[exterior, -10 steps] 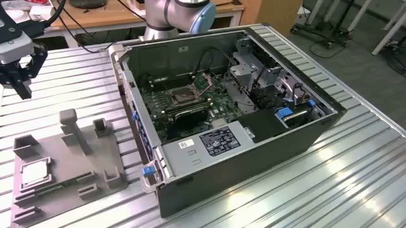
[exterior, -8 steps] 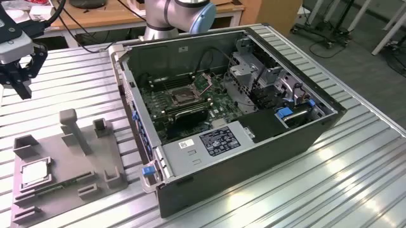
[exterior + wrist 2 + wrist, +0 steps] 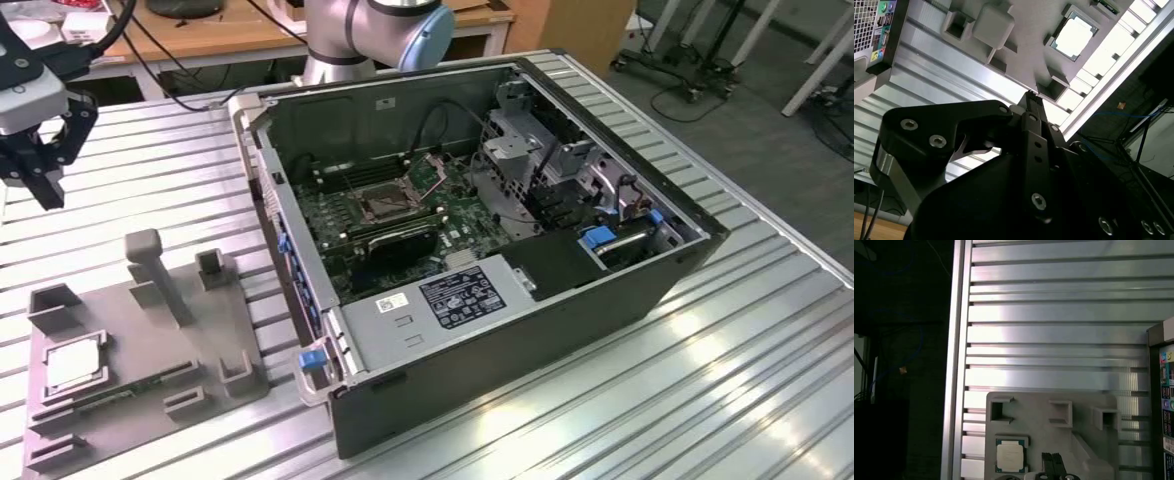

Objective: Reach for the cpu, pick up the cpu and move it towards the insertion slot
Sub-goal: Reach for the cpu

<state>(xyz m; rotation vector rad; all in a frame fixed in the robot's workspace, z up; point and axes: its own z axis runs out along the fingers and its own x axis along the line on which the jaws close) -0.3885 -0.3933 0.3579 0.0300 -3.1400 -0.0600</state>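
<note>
The arm (image 3: 363, 30) carries its gripper (image 3: 47, 185) at the exterior view's left, pointing down, with both fingers (image 3: 1047, 462) pressed together.

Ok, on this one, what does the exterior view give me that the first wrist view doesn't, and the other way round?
Exterior view: the opened computer case, its green motherboard and the insertion slot. First wrist view: the case's coloured rear ports and the dark room beyond the table. Both: the cpu lying in the grey fixture plate, the ribbed table, and the shut, empty pincer, apart from the cpu.
</note>
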